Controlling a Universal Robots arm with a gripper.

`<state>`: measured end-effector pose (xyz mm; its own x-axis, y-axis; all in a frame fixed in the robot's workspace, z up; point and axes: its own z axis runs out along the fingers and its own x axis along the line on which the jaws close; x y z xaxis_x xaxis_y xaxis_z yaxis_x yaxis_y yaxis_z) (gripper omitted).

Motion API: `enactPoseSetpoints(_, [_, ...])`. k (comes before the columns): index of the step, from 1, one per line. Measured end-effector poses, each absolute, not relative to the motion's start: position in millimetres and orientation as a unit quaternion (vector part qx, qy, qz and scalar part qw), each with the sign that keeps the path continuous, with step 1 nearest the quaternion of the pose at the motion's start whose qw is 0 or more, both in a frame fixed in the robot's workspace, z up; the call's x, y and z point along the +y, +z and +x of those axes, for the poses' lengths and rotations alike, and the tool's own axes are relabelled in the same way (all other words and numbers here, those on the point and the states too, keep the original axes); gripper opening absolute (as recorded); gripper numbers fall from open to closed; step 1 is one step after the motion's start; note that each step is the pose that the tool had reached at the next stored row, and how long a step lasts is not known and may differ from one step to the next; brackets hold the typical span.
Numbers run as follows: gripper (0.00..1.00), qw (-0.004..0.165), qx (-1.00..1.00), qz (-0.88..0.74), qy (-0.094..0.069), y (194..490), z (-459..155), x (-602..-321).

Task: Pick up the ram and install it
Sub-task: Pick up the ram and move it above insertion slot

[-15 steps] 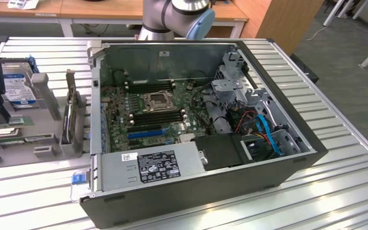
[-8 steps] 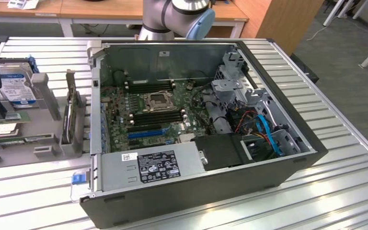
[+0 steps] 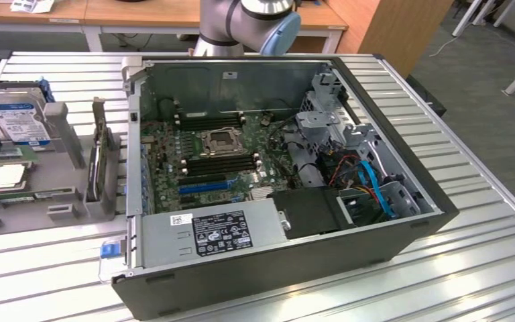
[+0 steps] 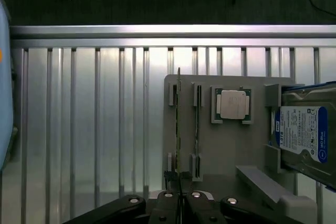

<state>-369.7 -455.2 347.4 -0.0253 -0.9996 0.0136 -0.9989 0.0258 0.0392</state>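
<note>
ram [image 4: 178, 129]: held on edge in the claw, lifted above the gray holder [image 4: 231, 153] on the desk [image 4: 79, 129] | long axis running parallel to the desk's slats, one end pointing toward the claw | claw [image 4: 179, 199]: fingers closed on that end, gripping the ram | second stick [image 4: 197, 129]: sitting just beside

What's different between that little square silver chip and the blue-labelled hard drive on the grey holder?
The chip is small and square; the hard drive is a much larger rectangle. The chip has a bare silver top with a green rim; the hard drive carries a blue and white label. The chip lies flat in its recess; the hard drive is propped up at a tilt. Both rest on the grey holder on the slatted table.
</note>
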Motion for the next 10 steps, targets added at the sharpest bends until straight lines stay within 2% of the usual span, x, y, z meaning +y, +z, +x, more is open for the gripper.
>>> enactPoseSetpoints(10, [0.12, 0.019, -0.716, 0.698, -0.009, 369.5, -369.7, -455.2])
